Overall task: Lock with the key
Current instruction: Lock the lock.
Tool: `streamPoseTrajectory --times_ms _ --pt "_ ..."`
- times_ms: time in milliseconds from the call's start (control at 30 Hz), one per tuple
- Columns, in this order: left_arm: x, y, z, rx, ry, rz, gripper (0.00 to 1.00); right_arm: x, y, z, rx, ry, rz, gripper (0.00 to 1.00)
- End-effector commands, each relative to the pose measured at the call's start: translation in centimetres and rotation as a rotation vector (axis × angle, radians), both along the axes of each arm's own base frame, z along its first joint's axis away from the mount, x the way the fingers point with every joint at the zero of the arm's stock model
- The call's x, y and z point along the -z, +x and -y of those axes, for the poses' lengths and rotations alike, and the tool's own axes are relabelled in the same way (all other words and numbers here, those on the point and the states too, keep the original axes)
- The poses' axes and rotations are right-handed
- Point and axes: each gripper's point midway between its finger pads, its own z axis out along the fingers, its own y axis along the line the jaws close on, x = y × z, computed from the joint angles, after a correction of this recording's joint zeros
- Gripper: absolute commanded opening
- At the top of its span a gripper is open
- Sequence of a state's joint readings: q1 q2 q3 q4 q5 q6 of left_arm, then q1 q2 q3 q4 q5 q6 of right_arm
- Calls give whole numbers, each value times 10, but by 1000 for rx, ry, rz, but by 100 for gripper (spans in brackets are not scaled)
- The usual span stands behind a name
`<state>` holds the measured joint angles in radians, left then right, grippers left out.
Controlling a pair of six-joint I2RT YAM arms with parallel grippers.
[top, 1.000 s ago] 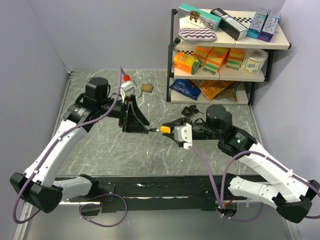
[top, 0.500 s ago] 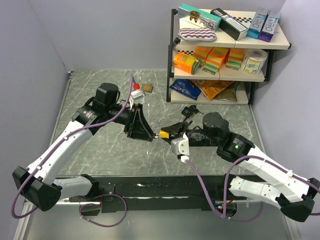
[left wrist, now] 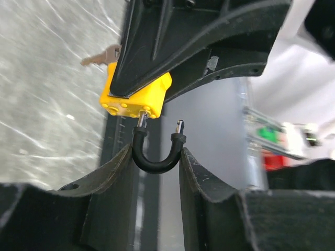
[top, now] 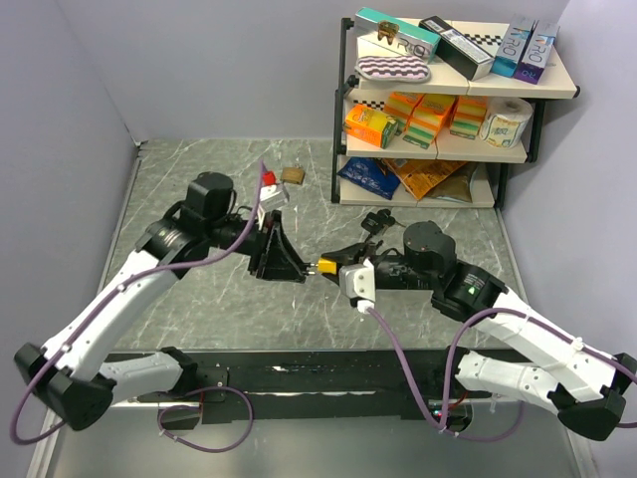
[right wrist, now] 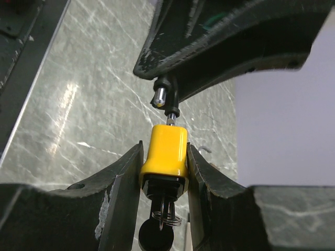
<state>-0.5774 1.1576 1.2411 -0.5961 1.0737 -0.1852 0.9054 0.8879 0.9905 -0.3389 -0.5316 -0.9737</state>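
Observation:
A yellow padlock (right wrist: 165,149) is held in mid-air between the two arms; it also shows in the top view (top: 325,267) and the left wrist view (left wrist: 137,95). My right gripper (right wrist: 164,157) is shut on the yellow body. A black-headed key (right wrist: 157,238) with a ring sits in the keyhole at its rear. My left gripper (left wrist: 155,154) is shut on the black shackle (left wrist: 154,157), which is open: one leg is in the body, the other end is free. In the top view the left gripper (top: 297,265) meets the right gripper (top: 333,265) at the table's middle.
A shelf unit (top: 450,90) with boxes and packets stands at the back right. A bunch of dark keys (top: 376,219) lies before it. A small brass padlock (top: 292,175) lies at the back. A black rail (top: 318,373) runs along the near edge.
Over the last second both arms came together; the open left gripper reached the shackle of the lock in the right gripper. In the last half second the left gripper has shut on the shackle.

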Motion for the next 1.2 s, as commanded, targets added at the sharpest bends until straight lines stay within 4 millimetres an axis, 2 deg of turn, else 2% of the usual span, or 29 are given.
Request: streamPoseTrajectory --times_ms 0,133,233,333,367,400,433,500,533,600,667,733,867,900,1000,1133,1167 --pt "-27 15 -1 -104 -90 317 34 -57 -17 -8 -64 159 -17 0" --pt "-20 7 -5 -66 -73 457 39 -64 -16 -10 -37 194 -101 0" --pt "-8 19 -9 -132 -2 540 38 -72 -18 -10 -29 224 -145 0" --pt "-8 41 -21 -266 51 671 43 -75 -27 -12 -57 225 -230 0" --pt "-9 46 -24 -297 57 703 50 -79 -29 -12 -61 235 -250 0" --pt "-8 56 -28 -350 77 746 67 -80 -32 -13 -75 238 -278 0" --pt "-13 57 -33 -363 76 812 75 -80 -36 -13 -80 240 -324 0" --pt "-12 64 -40 -387 102 902 85 -83 -40 -15 -89 246 -382 0" --pt "-15 63 -45 -392 103 936 86 -84 -40 -15 -89 249 -399 0" --pt "-14 58 -48 -371 109 955 86 -86 -41 -15 -87 254 -419 0" --pt "-3 39 -48 -266 123 910 84 -90 -41 -13 -84 264 -433 0" --pt "-6 14 -43 -167 78 835 82 -89 -41 -12 -84 258 -425 0" --pt "-18 -15 -33 -75 -11 679 80 -84 -44 -13 -101 244 -427 0" --pt "-21 -20 -31 -64 -27 640 76 -83 -44 -14 -105 239 -437 0" --pt "-32 -24 -22 -66 -83 562 68 -83 -46 -15 -113 239 -459 0" --pt "-34 -25 -16 -39 -98 528 64 -85 -50 -16 -133 233 -484 0" --pt "-37 -27 -16 -29 -107 529 60 -84 -51 -16 -133 230 -487 0"
